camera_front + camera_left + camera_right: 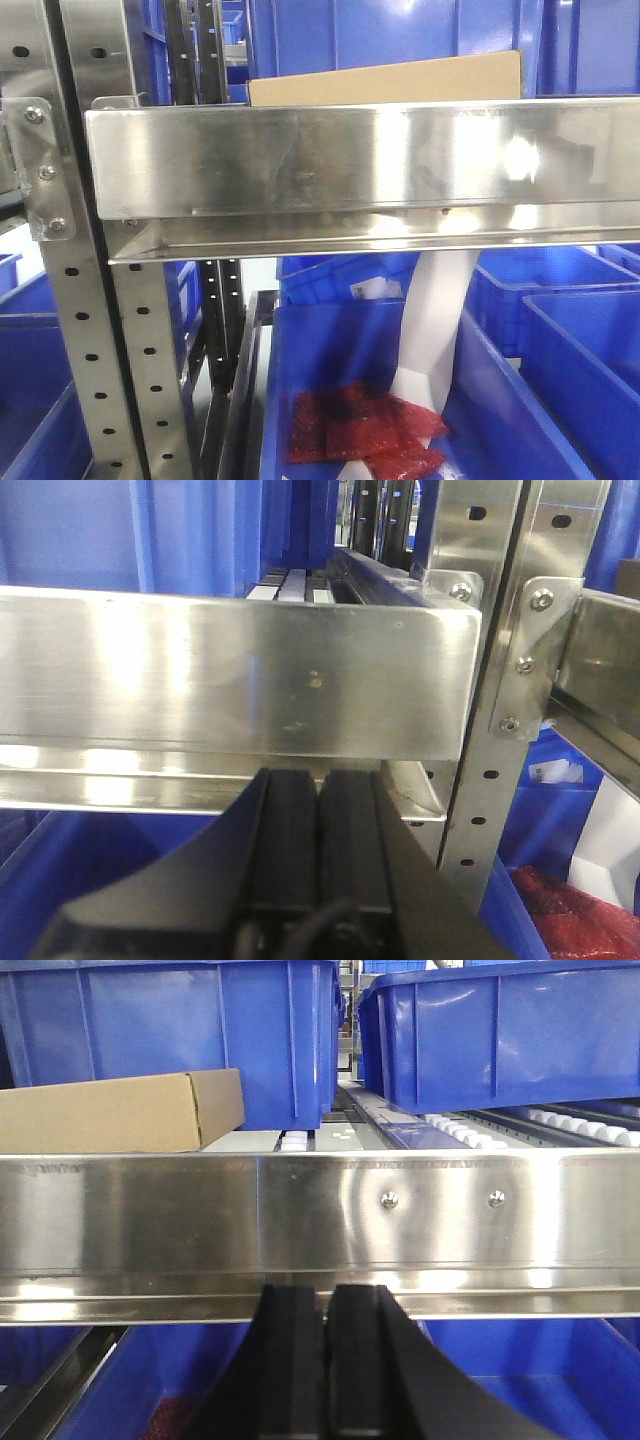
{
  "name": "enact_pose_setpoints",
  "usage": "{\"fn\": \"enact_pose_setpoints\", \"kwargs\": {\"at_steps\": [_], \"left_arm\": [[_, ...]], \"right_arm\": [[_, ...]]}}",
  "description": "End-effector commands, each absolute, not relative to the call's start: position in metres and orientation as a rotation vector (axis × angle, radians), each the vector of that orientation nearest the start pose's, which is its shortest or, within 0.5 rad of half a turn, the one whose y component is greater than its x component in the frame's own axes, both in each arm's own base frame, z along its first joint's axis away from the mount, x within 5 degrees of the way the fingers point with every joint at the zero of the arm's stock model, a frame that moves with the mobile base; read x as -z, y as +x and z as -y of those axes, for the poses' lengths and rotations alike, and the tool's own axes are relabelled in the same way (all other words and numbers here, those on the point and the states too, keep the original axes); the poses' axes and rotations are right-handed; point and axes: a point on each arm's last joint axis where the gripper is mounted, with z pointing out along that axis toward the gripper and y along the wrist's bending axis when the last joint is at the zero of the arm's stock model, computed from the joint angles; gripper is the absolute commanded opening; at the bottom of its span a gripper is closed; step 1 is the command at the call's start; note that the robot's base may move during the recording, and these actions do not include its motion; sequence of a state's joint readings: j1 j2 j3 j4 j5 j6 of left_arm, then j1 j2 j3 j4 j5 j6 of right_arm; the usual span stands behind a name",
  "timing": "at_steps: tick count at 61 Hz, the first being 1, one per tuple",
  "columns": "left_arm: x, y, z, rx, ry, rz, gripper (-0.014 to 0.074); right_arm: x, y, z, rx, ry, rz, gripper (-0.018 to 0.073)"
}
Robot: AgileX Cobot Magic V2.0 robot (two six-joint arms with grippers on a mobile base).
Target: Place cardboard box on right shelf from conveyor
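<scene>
The cardboard box (385, 80) is plain tan and lies on the right shelf (350, 160), behind its shiny steel front rail. In the right wrist view the cardboard box (120, 1112) rests on the shelf's left part, above the rail (300, 1210). My right gripper (327, 1290) is shut and empty, just below and in front of that rail, apart from the box. My left gripper (320, 775) is shut and empty too, under a steel rail (230, 680) left of the upright. The conveyor is out of view.
Large blue bins (500, 1030) stand on the shelf's white rollers beside and behind the box. A perforated grey upright (95, 330) stands at the left. Below the shelf are more blue bins (330, 350), one holding red bags (365, 435) and a white sheet (435, 330).
</scene>
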State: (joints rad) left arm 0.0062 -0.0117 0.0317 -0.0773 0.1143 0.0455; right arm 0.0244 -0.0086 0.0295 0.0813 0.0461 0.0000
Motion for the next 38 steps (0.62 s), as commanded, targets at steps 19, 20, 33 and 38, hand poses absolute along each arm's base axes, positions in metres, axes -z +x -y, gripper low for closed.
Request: {"fn": "enact_pose_setpoints", "kwargs": {"at_steps": [19,20,33,38], "left_arm": [[-0.1981,0.0561,-0.0002,0.025,-0.033,-1.527,-0.0116],[-0.1981,0.0561,-0.0002,0.025,-0.033,-1.527,-0.0116],[-0.1981,0.0561,-0.0002,0.025,-0.033,-1.527,-0.0116],[-0.1981,0.0561,-0.0002,0.025,-0.033,-1.527,-0.0116]], "right_arm": [[-0.2109,0.0544,-0.0007,-0.075,0.044,-1.430,0.0065],[-0.2109,0.0544,-0.0007,-0.075,0.044,-1.430,0.0065],[-0.2109,0.0544,-0.0007,-0.075,0.044,-1.430,0.0065],[-0.2109,0.0544,-0.0007,-0.075,0.044,-1.430,0.0065]]}}
